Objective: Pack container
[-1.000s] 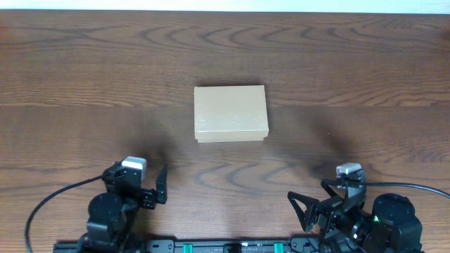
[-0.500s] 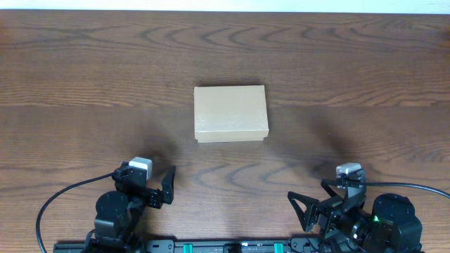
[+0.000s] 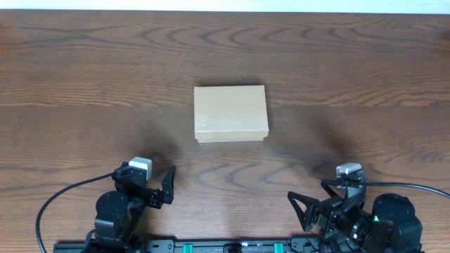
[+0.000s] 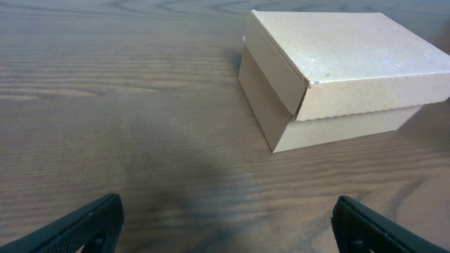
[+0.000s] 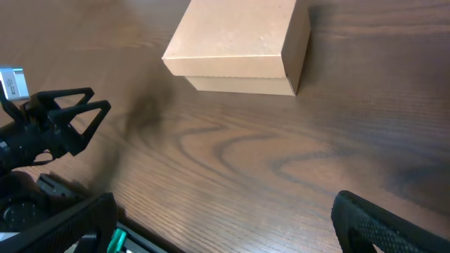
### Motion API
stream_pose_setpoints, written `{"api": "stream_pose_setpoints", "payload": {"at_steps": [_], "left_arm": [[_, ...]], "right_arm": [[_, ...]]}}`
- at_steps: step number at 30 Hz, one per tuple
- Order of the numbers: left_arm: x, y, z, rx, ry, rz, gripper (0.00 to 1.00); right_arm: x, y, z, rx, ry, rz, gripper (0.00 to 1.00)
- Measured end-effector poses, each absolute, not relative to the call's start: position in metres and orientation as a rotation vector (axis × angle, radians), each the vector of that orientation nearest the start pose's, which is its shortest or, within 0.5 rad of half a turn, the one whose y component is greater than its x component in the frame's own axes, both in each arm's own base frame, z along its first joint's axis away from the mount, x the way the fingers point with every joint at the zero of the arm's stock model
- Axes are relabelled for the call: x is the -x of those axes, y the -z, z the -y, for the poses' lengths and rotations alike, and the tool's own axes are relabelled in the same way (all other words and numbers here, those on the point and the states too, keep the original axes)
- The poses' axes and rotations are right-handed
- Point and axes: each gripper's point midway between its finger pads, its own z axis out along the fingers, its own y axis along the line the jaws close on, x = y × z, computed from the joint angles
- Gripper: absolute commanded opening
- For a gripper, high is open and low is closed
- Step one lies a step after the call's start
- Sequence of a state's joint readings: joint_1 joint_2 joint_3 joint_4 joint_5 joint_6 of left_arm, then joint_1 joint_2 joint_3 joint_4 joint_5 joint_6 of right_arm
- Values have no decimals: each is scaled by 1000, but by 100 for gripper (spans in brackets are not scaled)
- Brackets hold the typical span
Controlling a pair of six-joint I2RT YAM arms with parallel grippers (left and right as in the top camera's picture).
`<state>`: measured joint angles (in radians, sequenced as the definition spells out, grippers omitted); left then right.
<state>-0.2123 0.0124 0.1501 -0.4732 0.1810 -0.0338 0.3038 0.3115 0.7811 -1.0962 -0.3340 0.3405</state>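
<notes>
From overhead, you see the container (image 3: 230, 114) lying shut on the wooden table (image 3: 84, 70), about midway across and well ahead of both arms; it looks like thin cardboard, so judge it light, fairly stiff at the edges but easy to dent on the broad faces, and its matte skin should not slip much. The left gripper (image 3: 146, 184) and right gripper (image 3: 316, 200) sit near the front edge, well apart from the box, holding nothing.

In the left wrist view, the container (image 4: 337, 70) lies ahead and to the right; the lid overlaps the base with a shallow skirt, so you would do best to lift under the lid's front lip, or to steady the base by its short sides; the left gripper's (image 4: 225, 214) jaws stand spread wide, empty, touching nothing.

In the right wrist view, the container (image 5: 235, 46) lies ahead, slightly left; the right gripper (image 5: 223, 207) is likewise wide open and empty; squeeze gently, since the walls may bow inward.
</notes>
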Motion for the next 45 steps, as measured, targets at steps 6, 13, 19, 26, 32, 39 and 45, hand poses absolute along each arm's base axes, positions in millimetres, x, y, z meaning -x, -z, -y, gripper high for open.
{"api": "stream_pose_setpoints", "payload": {"at_steps": [6,13,19,26,32,39,45], "left_arm": [[-209,-130,77,-293,339,-1893,95],[-209,-130,77,-293,339,-1892,95],[-209,-131,77,-295,342,-1889,95],[-209,-131,77,-295,342,-1889,95],[-209,-131,77,-295,342,-1889,95],[-208,-131,77,-295,342,-1889,95],[-208,-131,77,-295,342,-1889,95]], "right_arm": [[-128,-220,-99,152,-720,-2248,99],[-136,-222,-100,205,-675,-2187,99],[-156,-201,-119,320,-670,-2048,99],[-163,-149,-124,337,-655,-2028,99],[-168,-118,-125,321,-654,-2037,99],[-172,-108,-127,306,-662,-2041,99],[-172,-108,-127,302,-664,-2043,99]]}}
